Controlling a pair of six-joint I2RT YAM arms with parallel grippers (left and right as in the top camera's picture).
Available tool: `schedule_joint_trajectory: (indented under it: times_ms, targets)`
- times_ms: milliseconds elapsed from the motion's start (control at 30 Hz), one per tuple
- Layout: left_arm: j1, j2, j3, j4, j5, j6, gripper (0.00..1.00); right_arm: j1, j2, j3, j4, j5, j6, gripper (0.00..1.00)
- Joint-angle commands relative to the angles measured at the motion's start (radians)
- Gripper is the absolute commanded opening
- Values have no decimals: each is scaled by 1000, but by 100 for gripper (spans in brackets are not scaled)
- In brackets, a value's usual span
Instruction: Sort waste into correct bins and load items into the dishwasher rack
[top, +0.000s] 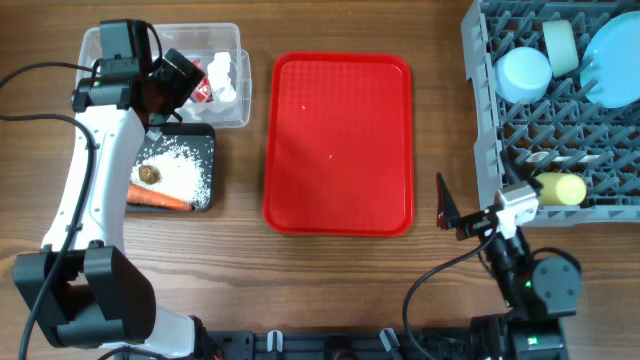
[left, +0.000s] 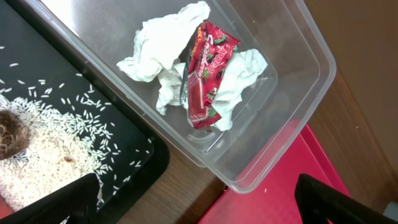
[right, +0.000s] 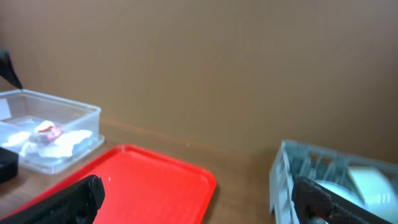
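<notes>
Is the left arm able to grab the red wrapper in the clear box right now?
Probably yes. The left gripper hangs open right above the clear tub, and the red wrapper lies on top of the white napkins with nothing covering it. The tub has no lid.

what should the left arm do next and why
Probably lift the left gripper up and away from the tub. Its jaws are open and empty, the wrapper and napkins lie in the tub, rice and carrot lie in the black tray, and nothing shows on the red tray, so no waste looks left to pick.
</notes>
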Motion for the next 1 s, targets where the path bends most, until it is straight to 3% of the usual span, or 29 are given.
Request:
schedule_joint_trajectory:
  times_ms: [0,233,400,967]
  targets:
    - [3,-11,8,1,4,-13,100,7,-127,-109,21,76,47,100]
    - [3,-11,8,1,4,-13,100,7,-212,-216,22,76,-6,100]
    - [3,-11,8,1,4,-13,100,8,-264,-220,-110,95,-29,100]
    - [3,-11,8,1,4,-13,100,8,-262,-220,-110,95,-29,100]
